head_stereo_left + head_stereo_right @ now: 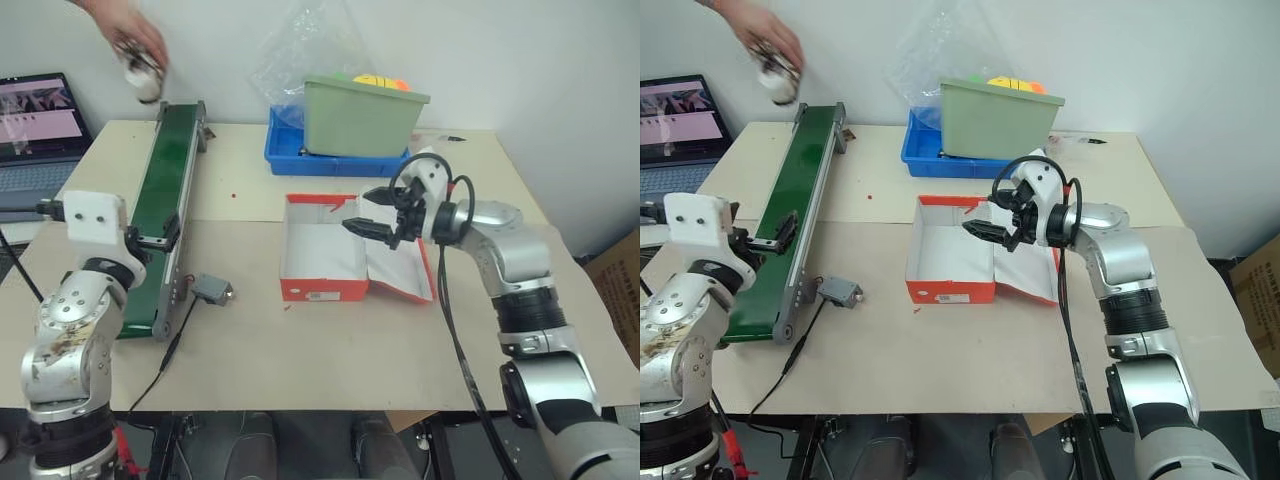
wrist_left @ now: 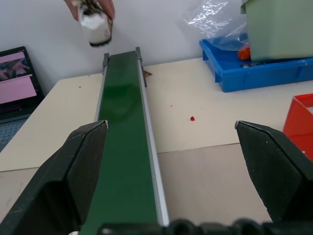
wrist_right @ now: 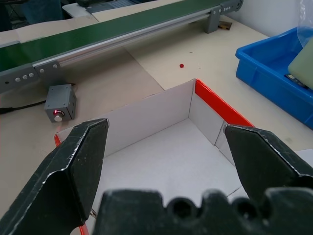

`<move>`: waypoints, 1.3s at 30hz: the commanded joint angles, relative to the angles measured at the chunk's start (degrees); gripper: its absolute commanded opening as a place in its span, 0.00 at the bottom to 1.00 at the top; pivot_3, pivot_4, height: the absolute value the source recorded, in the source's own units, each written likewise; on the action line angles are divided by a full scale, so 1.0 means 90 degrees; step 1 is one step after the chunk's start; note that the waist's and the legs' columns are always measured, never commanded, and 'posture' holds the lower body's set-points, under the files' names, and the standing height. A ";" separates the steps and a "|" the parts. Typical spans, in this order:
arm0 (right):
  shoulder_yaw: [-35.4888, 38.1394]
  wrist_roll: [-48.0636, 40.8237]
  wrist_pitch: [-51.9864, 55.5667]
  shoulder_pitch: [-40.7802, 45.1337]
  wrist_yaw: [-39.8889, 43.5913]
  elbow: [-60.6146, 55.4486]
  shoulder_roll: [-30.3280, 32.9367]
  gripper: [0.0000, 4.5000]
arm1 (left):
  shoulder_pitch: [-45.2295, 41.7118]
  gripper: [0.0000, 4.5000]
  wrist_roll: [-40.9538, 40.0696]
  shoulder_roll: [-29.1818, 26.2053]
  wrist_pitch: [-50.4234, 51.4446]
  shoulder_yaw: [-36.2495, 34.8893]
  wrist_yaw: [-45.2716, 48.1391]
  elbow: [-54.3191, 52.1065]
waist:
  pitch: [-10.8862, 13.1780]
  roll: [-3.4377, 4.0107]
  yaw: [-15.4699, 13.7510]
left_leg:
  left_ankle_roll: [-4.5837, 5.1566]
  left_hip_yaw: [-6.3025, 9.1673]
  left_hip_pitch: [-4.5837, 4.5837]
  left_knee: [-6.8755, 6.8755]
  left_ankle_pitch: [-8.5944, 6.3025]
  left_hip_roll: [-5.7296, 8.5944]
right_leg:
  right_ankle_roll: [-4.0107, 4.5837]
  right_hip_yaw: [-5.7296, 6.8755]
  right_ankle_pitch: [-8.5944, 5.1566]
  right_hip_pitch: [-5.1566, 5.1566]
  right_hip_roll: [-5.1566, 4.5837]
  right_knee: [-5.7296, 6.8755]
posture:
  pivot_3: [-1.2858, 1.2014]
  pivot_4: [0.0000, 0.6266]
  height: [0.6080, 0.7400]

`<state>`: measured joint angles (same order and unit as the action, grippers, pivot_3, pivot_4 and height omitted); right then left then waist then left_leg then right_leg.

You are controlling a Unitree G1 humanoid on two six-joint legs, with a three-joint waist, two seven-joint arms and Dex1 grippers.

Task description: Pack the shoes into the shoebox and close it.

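The red-orange shoebox (image 1: 320, 290) stands open mid-table, white and empty inside, its lid (image 1: 402, 272) lying flat to its right. My right gripper (image 1: 372, 214) hovers open over the box's right side; in the right wrist view its fingers (image 3: 78, 161) frame the box's interior (image 3: 166, 156). A person's hand (image 1: 125, 30) holds one of the shoes (image 1: 143, 78), a small cream one, above the far end of the green conveyor belt (image 1: 168, 190). My left gripper (image 1: 158, 233) is open beside the belt's near half, pointing along the belt (image 2: 122, 147) toward the shoe (image 2: 95, 27).
A green bin (image 1: 362, 118) sits on a blue tray (image 1: 300, 160) at the back, with a clear plastic bag (image 1: 300, 50) behind them. A small grey switch box (image 1: 212, 290) with a cable lies near the belt's front end. A laptop (image 1: 35, 115) stands at far left.
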<state>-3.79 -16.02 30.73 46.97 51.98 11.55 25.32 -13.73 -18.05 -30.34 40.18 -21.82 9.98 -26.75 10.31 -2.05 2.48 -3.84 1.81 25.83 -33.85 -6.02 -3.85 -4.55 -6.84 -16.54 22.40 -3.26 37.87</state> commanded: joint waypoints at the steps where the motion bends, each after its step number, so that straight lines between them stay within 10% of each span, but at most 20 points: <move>1: 0.0197 -0.0160 0.0077 -0.0024 -0.0276 -0.0407 -0.0120 0.99 | -0.0106 1.00 0.0098 -0.0149 -0.0124 -0.0093 0.0029 -0.0022 | 0.0000 0.0000 0.0001 | 0.0000 0.0000 0.0000 0.0001 0.0000 0.0000 | 0.0000 -0.0001 0.0000 0.0001 0.0000 0.0000 | 0.52 0.24 1.00; 39: -0.0107 -0.1005 0.0435 0.0131 -0.0089 -0.0985 -0.0949 0.99 | 0.1244 1.00 -0.0110 0.0581 -0.1818 -0.1509 0.0078 0.0817 | -0.0003 -0.0005 0.0001 | -0.0002 -0.0002 0.0004 0.0008 -0.0002 -0.0005 | 0.0005 0.0001 -0.0001 0.0015 0.0001 0.0000 | 0.52 0.24 1.00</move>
<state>-5.97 -23.75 34.42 46.60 51.04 4.51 16.54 -2.49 -18.51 -25.03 26.14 -35.17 10.22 -19.37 10.28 -2.10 2.49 -3.86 1.79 25.87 -33.77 -6.03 -3.90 -4.50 -6.83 -16.54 22.53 -3.25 37.88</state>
